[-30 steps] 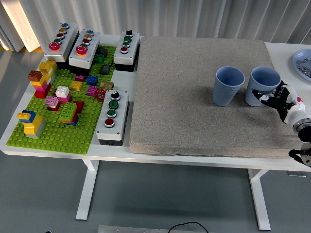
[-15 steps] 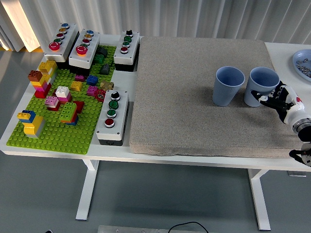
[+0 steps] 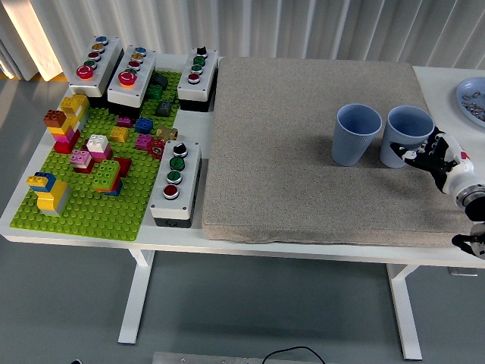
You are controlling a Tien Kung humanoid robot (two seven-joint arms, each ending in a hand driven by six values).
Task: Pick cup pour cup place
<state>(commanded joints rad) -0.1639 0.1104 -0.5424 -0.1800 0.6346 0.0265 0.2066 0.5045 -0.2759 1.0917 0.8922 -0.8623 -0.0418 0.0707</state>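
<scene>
Head view gives you two blue cups standing upright on the grey mat (image 3: 303, 152), toward its right side. Your right cup (image 3: 405, 135) stands just beside the left cup (image 3: 356, 133), their rims close but apart. Both are open at the top; you can see nothing inside either one.

Your right hand (image 3: 433, 155) comes in from the lower right corner and sits against the right cup's lower side, its dark fingers (image 3: 421, 154) curled around the cup wall in a grasp. The cup's base looks to be on the mat, though the hand hides part of it. Your left hand does not show.

Further out, at the right edge, you have a pale blue plate (image 3: 468, 92) with small bits on it, resting on the white table (image 3: 98, 231) past the mat. To the left of the mat lies a green baseplate (image 3: 98, 205) studded with coloured bricks, and around it four button boxes: three along the far edge and one button box (image 3: 176, 182) at the mat's left edge.
</scene>
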